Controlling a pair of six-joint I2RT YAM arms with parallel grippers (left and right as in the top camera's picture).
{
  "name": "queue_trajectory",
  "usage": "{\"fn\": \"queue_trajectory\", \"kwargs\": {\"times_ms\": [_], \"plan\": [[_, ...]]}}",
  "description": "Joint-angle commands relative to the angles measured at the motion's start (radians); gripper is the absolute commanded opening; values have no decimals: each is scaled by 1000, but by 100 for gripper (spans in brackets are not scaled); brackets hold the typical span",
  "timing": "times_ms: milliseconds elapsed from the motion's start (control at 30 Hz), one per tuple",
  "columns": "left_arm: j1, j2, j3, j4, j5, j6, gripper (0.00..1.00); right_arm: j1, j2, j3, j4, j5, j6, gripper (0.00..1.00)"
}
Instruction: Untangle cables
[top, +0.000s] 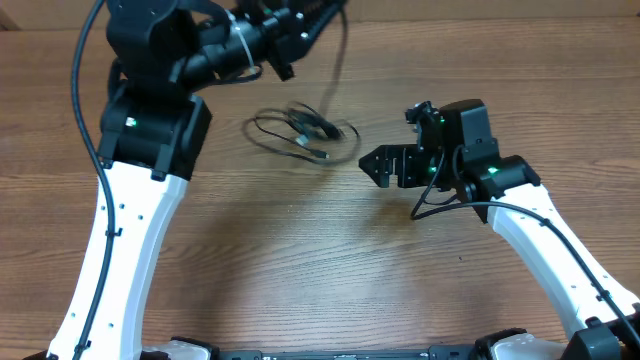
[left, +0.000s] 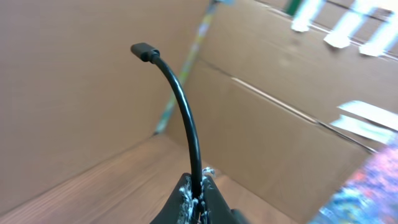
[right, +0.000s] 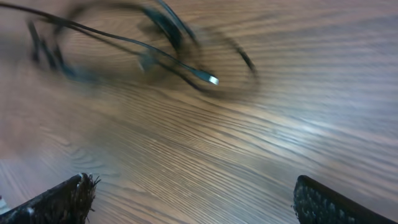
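Observation:
The cables (top: 300, 130) lie as a small loose tangle of thin black loops on the wooden table, back centre. One strand rises from the tangle toward my left gripper (top: 318, 18), held high at the back. In the left wrist view the left gripper (left: 198, 190) is shut on a black cable (left: 186, 118) that arches upward and ends in a black plug (left: 144, 51). My right gripper (top: 375, 165) stands open just right of the tangle, low over the table. In its wrist view the right gripper (right: 196, 199) holds nothing, and the blurred loops (right: 124, 37) with a silvery plug (right: 211, 79) lie ahead.
Brown cardboard walls (left: 280, 124) rise behind the table. The left arm's own thick black wire (top: 85, 90) hangs at the left. Bare wooden tabletop (top: 320, 260) stretches in front of the tangle between the two white arms.

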Motion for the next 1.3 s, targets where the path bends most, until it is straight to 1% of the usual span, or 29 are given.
{"fn": "queue_trajectory", "kwargs": {"times_ms": [0,100,133,167,300,333,367,500,533,567,600,633,667,700,800,900,1033,1067,1133,1267], "plan": [[0,-7,19,-5,40,-14,4,21,13,12,29,-14,-7,100],[17,-7,19,-117,4,53,4,24,33,12,34,-7,-7,100],[21,-7,19,-163,-28,85,5,24,44,11,30,-6,-7,100],[24,-6,19,-219,-89,122,4,24,55,11,24,-7,-7,97],[37,6,19,-404,-398,198,4,24,98,11,-16,-3,-7,75],[40,13,18,-446,-478,203,4,24,108,11,-26,-2,-7,73],[42,18,18,-481,-538,213,4,24,113,11,-35,4,-7,73],[60,58,18,-612,-787,226,4,24,117,11,-74,84,4,83],[66,73,18,-636,-816,226,8,24,117,11,-82,103,4,86],[72,90,18,-656,-816,226,26,24,117,11,-91,120,4,87],[76,113,18,-680,-779,226,56,24,117,11,-101,128,3,89],[76,126,18,-694,-751,226,67,24,117,11,-106,128,3,91],[76,140,18,-711,-714,226,76,24,117,11,-110,128,3,92],[74,158,18,-733,-666,227,80,24,117,11,-114,128,3,93],[68,208,18,-808,-508,227,81,24,117,11,-122,128,3,93],[56,264,18,-894,-397,227,78,24,117,11,-132,128,0,92],[13,351,18,-992,-383,291,67,24,117,11,-140,128,0,92],[-3,377,18,-1006,-383,315,66,24,117,11,-139,129,0,92],[-35,426,18,-1014,-382,369,67,24,117,11,-138,129,0,92],[-104,508,18,-1012,-385,545,69,23,117,11,-140,129,0,92]]}}
